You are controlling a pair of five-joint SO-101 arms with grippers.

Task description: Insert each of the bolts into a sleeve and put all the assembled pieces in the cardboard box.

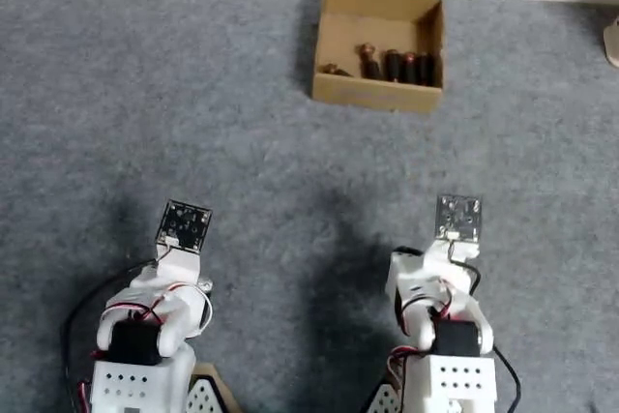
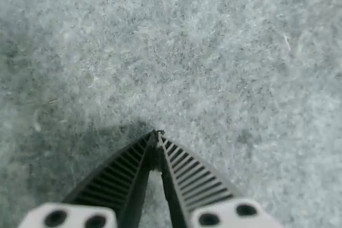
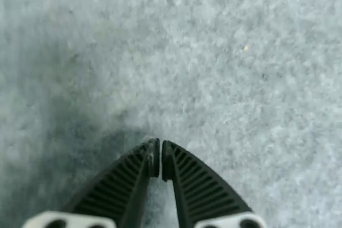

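The cardboard box (image 1: 334, 87) stands at the far middle of the grey carpeted table, holding several dark bolt-and-sleeve pieces (image 1: 398, 66) along its near wall. Both arms are folded back at the near edge, far from the box. My left gripper (image 2: 158, 134) is shut with nothing in it, its tips touching just above the carpet. My right gripper (image 3: 160, 145) is also shut and holds nothing, with a thin slit between its tips. In the high view the left arm (image 1: 155, 321) sits near left and the right arm (image 1: 440, 321) near right.
Grey carpet (image 1: 193, 123) covers the table between the arms and the box. A pale object (image 1: 612, 43) shows at the far right edge. Brown cardboard corners (image 1: 208, 389) lie at the arms' bases.
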